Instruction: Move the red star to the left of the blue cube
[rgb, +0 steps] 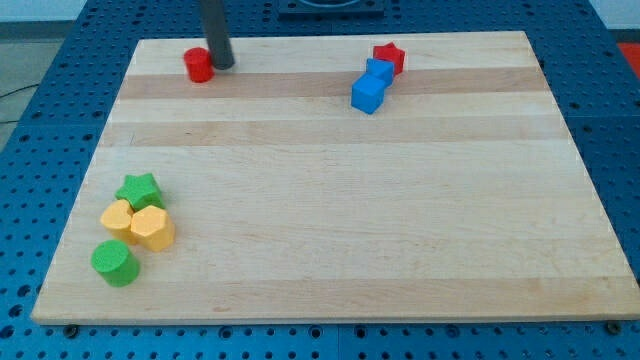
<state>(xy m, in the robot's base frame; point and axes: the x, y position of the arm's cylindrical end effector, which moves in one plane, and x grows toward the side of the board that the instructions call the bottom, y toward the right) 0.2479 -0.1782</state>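
My tip (222, 66) carries no hand, so there is nothing to hold wide or narrow, only the bare rod end resting on the tabletop (350, 250) near the view's top edge. Right against it, on the view's-left side, sits a red cylinder (199, 65), touching or nearly so.

Well off toward the view's right of my tip lies the task's group. The blue cube (368, 94) is the nearest of the three. A second blue block (380, 71), whose shape I cannot make out, presses against its far corner, and the red star (389, 57) sits beyond that, touching the second blue block and close to the tabletop's top edge.

Farthest from my tip, down toward the view's bottom left, a green star (139, 190), two yellow blocks (119, 220) (152, 228) and a green cylinder (114, 262) are bunched together.

The risks, as I judge them: the star is packed tightly, so a push from the view's right would drive both blue blocks along with it, while a push upward could tip it off the edge. Sweeping carelessly could also drag the red cylinder.
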